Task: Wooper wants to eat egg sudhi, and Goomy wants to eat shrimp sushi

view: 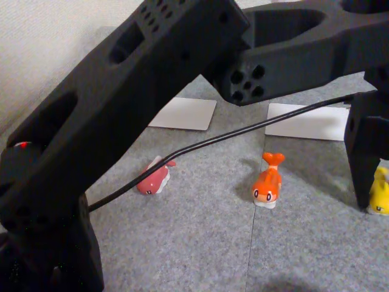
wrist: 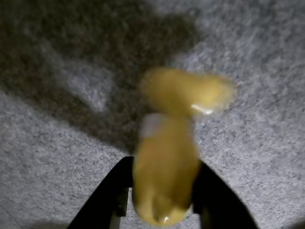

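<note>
The egg sudhi point(wrist: 166, 162) is seen blurred in the wrist view, its body lying between the two dark fingers point(wrist: 107, 198) of the hand point(wrist: 164, 191), which enter from 6 o'clock. The fingers are pressed against both flanks of the yellow toy, so the hand is judged to be clenched on it. The forked tail is pointed toward 12 o'clock, spreading to 1 o'clock. Grey carpet-like desk covering point(wrist: 257, 157) is seen beneath, with a heavy shadow across the upper left; whether the toy is lifted off it or resting on it cannot be told.

In the other view, the black arm point(view: 121, 103) is recorded crossing the picture from 7 o'clock to 1 o'clock, with a thin black cable point(view: 243, 134) slung under it. The egg sudhi point(view: 380, 194) is noted at 3 o'clock, at the picture edge, just beside a dark part of the arm's end. The shrimp sushi point(view: 268, 182) is standing upright near centre, tail up, well apart from the yellow toy. A pink-red toy point(view: 154, 176) is lying tilted toward 9 o'clock of the shrimp sushi. Two white sheets point(view: 184, 114) are lying flat on the grey desk point(view: 200, 243) toward 12 o'clock.
</note>
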Robot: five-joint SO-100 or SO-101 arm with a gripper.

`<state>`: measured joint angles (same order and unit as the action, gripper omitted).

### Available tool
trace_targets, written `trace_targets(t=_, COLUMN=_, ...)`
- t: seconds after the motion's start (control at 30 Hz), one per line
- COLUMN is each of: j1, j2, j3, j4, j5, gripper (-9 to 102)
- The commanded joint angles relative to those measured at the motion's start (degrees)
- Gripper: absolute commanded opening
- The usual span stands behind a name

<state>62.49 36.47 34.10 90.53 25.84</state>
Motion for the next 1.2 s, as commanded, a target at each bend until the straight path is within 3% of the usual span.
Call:
trace_targets(t=0.0, j1=-0.79, j2=0.88, j3=-2.37, j4=0.44, j5=1.14, gripper=6)
trace_targets(t=0.23, j1=-3.78, j2=2.37, j3=-2.55, j4=4.75, j5=4.22, gripper=4)
trace_targets(t=0.4, j1=-10.28, j2=10.46, j3=-2.55, j4=6.94, j5=13.97, gripper=4)
trace_targets(t=0.87, j1=-40.08, j2=21.71, j3=-1.23, j4=7.03, j5=50.8, gripper=4)
trace_targets(t=1.17, j1=-58.01, j2=21.71, j3=9.4, j4=6.33, j5=61.87, gripper=4)
